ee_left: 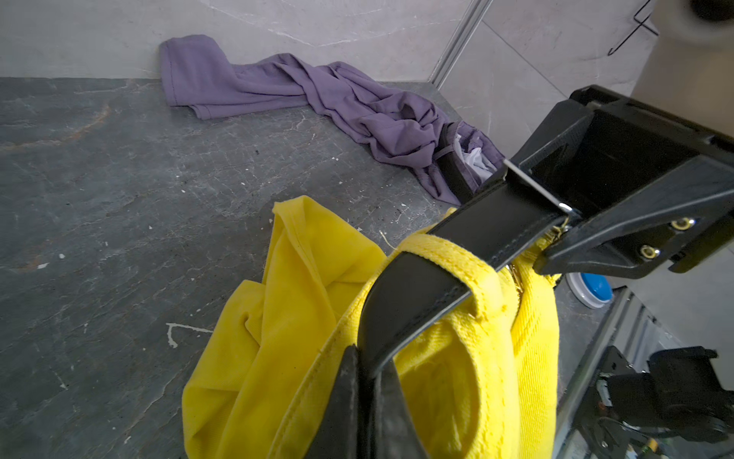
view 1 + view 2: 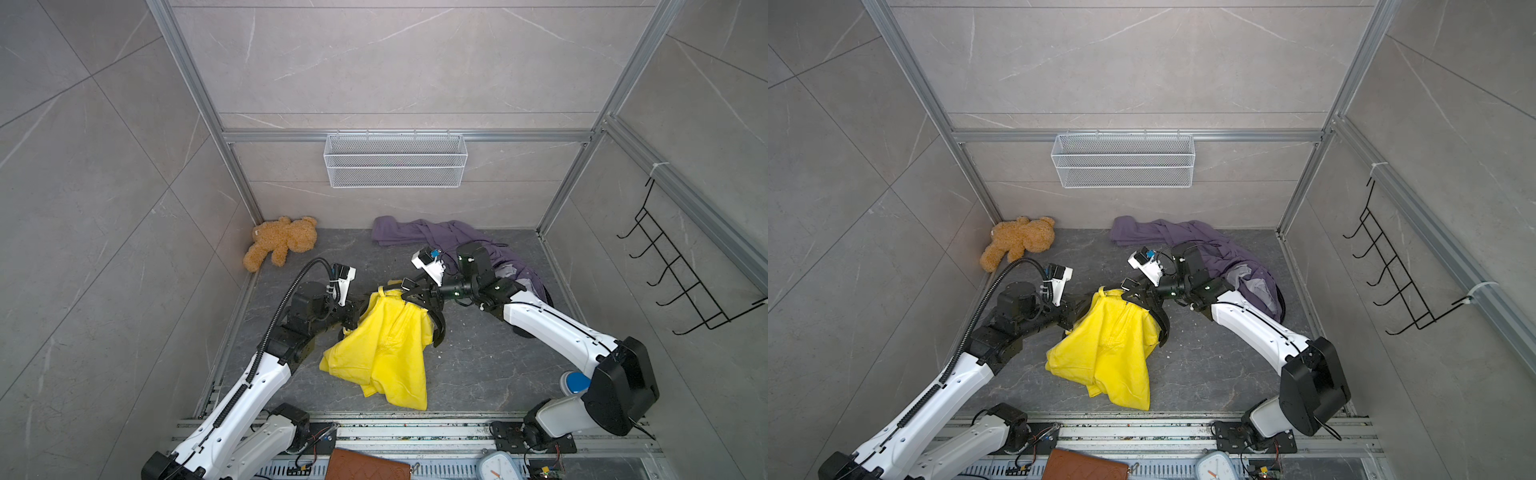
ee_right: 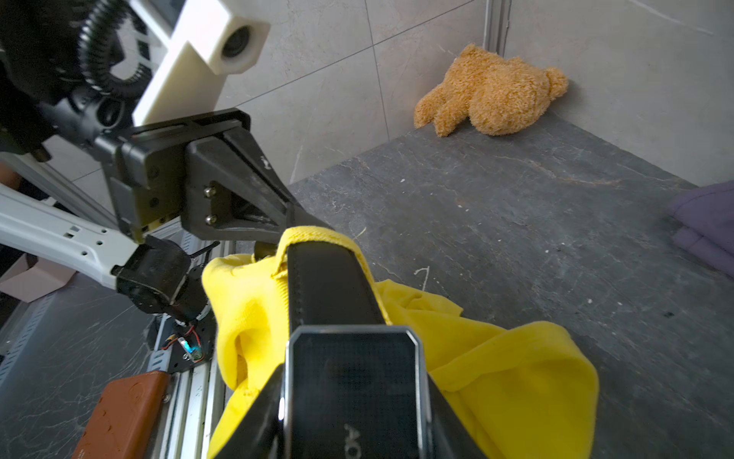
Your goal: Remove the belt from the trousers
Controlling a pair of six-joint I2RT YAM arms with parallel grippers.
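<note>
While the dark tabletop [image 2: 478,365] carries everything, yellow trousers [image 2: 386,345] take mid-slab: waistband lifted between both arms, legs trailing on the slab toward the near edge. Purple garment [image 2: 419,232] is crumpled along the back wall and a teddy bear [image 2: 282,241] sits in the back-left corner, both well apart from the trousers. Black belt [image 1: 496,226] is threaded through a yellow loop [image 1: 449,254] on the waistband, strap bowed between the claws. In both top views another black length curves down below the right claw. Right claw [image 1: 530,214] is clamped on the belt at its buckle [image 3: 353,381]. Left claw [image 3: 294,222] is closed tight at the waistband just past the loop. Cloth or strap in the pinch: cannot tell.
</note>
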